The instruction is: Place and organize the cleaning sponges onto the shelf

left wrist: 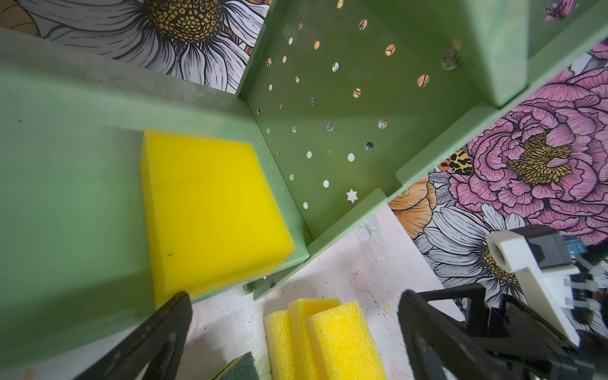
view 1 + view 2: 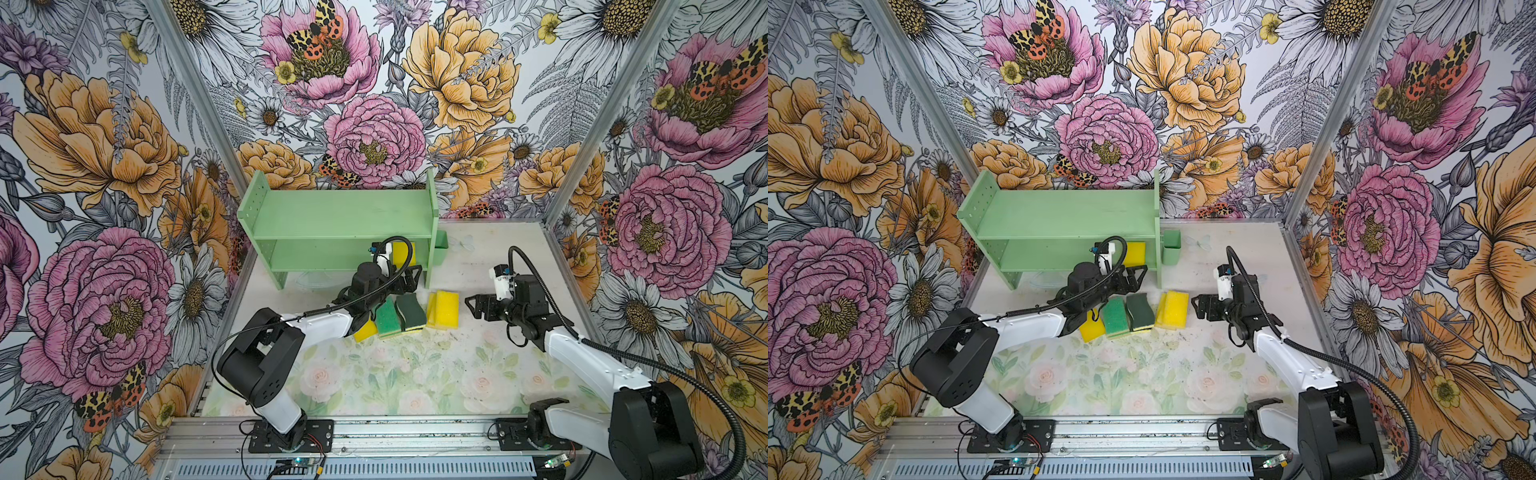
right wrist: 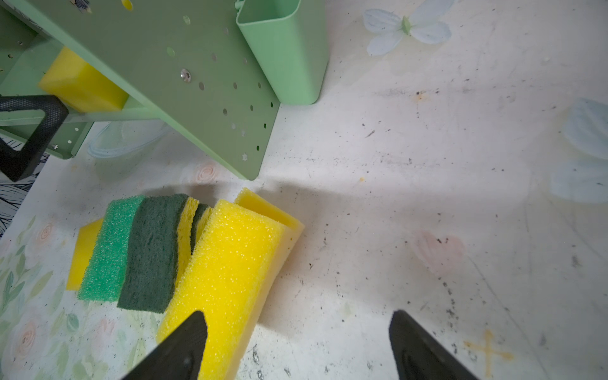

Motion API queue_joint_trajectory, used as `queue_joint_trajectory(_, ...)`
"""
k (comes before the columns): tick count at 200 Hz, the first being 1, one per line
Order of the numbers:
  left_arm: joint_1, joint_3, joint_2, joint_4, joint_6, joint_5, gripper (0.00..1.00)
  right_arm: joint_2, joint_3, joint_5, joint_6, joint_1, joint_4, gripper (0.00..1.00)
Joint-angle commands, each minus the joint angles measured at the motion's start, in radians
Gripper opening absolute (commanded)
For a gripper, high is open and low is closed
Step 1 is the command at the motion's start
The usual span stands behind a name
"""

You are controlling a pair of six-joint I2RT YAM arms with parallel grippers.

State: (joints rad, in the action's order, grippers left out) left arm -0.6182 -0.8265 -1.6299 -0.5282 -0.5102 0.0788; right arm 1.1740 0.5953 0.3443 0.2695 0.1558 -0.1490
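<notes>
While one yellow sponge (image 1: 210, 210) is lying flat at the right end of the lower tier of the shelf (image 2: 332, 216), just beside the hole-dotted side panel, the left end effector (image 1: 294, 296) is hovering in front of it, jaws spread wide and gripping nothing. More sponges are leaning against one another in a row on the desk (image 2: 498, 249), near the shelf's right leg. A second yellow block (image 2: 365, 330) is showing partly under the left arm, then come a bright green sponge (image 2: 386, 318), a dark green sponge (image 2: 411, 311) and a yellow pair (image 2: 444, 309). The right end effector (image 2: 471, 307) is hanging just right of that pair, wide apart and empty. A green cup (image 2: 439, 247) is hanging on the shelf's right side.
</notes>
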Motion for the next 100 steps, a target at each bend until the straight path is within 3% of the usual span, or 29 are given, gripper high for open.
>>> queue_joint_trajectory(1, 0.009, -0.013, 0.032, -0.016, -0.003, 0.015, 0.99, 0.000, 0.001, 0.003, -0.006, -0.004, 0.012, 0.89)
queue_joint_trajectory(100, 0.000, -0.057, -0.020, -0.023, -0.013, 0.038, 0.99, 0.011, 0.004, 0.002, -0.011, -0.005, 0.011, 0.89)
